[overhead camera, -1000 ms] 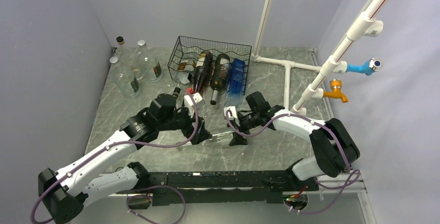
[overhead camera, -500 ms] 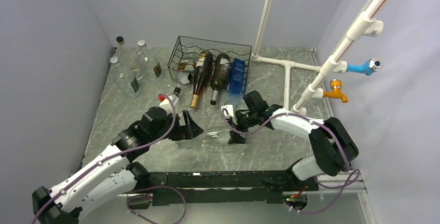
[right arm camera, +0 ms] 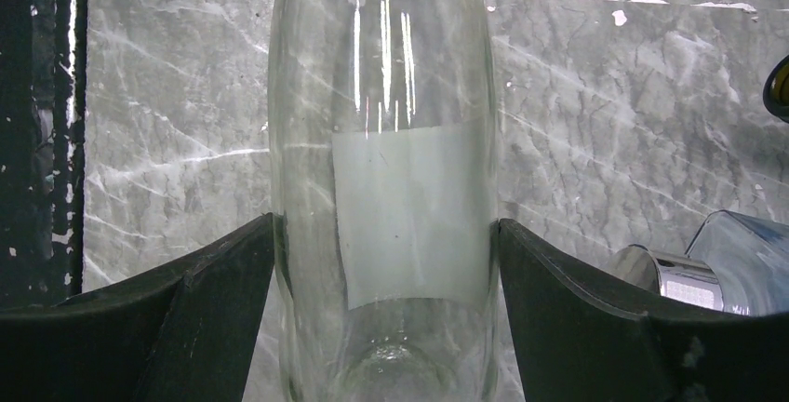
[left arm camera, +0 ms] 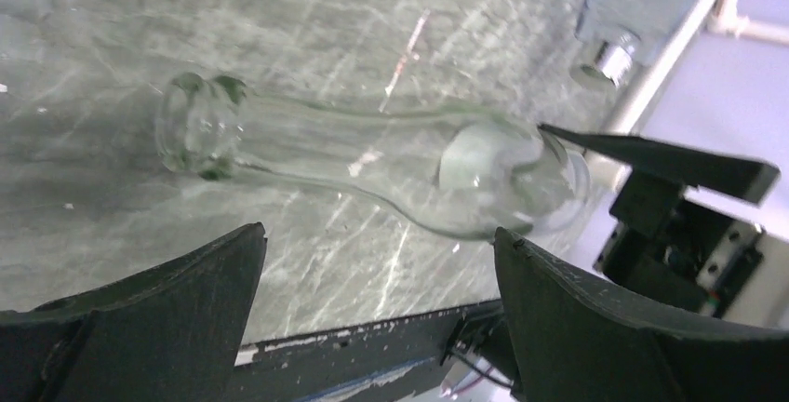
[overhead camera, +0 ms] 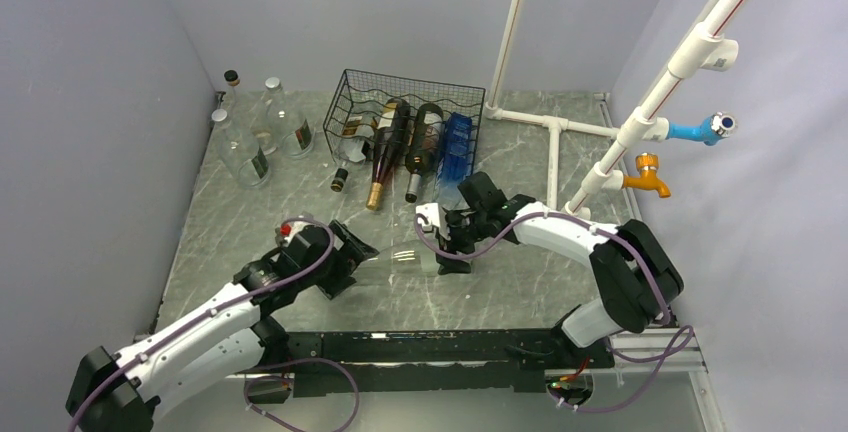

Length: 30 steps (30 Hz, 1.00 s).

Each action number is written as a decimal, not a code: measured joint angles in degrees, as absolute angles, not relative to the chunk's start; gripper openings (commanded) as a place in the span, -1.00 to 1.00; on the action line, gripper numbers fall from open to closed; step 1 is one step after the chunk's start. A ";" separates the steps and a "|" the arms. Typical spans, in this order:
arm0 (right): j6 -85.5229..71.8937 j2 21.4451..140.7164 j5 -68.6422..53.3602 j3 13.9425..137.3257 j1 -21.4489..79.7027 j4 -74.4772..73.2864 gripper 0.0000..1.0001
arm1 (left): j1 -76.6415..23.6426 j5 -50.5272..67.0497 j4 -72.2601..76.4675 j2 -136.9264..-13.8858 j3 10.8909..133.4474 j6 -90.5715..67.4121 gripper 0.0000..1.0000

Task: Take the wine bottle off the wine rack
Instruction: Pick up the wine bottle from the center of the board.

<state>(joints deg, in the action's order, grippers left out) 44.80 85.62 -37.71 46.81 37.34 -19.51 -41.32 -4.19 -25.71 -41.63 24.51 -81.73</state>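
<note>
- The wine rack (overhead camera: 405, 102) is a black wire basket at the far side of the tabletop (overhead camera: 520, 287).
- A clear wine bottle (overhead camera: 405, 257) is out of the wine rack. It lies on its side on the tabletop, in front of the rack, on the side near the arms.
- The right end effector (overhead camera: 448, 250) is in front of the rack too, and it has hold of the fat end of the wine bottle.
- Its two black fingers (right arm camera: 186, 309) are partly spread. One presses on each side of the glass, just beside the white label (right arm camera: 409, 216).
- The thin neck of the wine bottle points away from the right end effector, toward the left one.
- The left end effector (overhead camera: 350, 257) is in front of the rack as well, more to the left. Its jaws stand wide apart and it holds nothing.
- In the left wrist view the bottle lies just past the fingertips — apart from them, not touching.
- Inside the rack, two dark bottles (overhead camera: 392, 137) and a blue bottle (overhead camera: 455, 147) lie side by side. Their necks poke out of the front of the rack.
- To the left of the rack, some clear bottles (overhead camera: 250, 147) stand up in a little group.
- To the right of the rack there are white pipes (overhead camera: 550, 137).
</note>
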 measured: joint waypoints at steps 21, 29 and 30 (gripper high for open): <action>45.25 86.89 -37.32 48.60 37.39 -21.71 0.65 | -41.43 -16.40 -15.33 -60.03 21.98 -103.04 0.34; 45.60 86.76 -36.51 48.93 36.88 -22.02 0.82 | -40.62 -20.93 -1.72 -63.48 19.40 -113.49 -1.00; 46.09 86.56 -36.47 48.93 36.88 -22.24 0.86 | -40.62 -21.47 -0.08 -63.51 19.40 -113.27 -1.00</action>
<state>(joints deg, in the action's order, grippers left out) 46.09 86.56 -36.47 48.93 36.88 -22.24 -40.62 -21.47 -0.08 -63.51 19.40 -113.27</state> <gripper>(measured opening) 0.892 0.318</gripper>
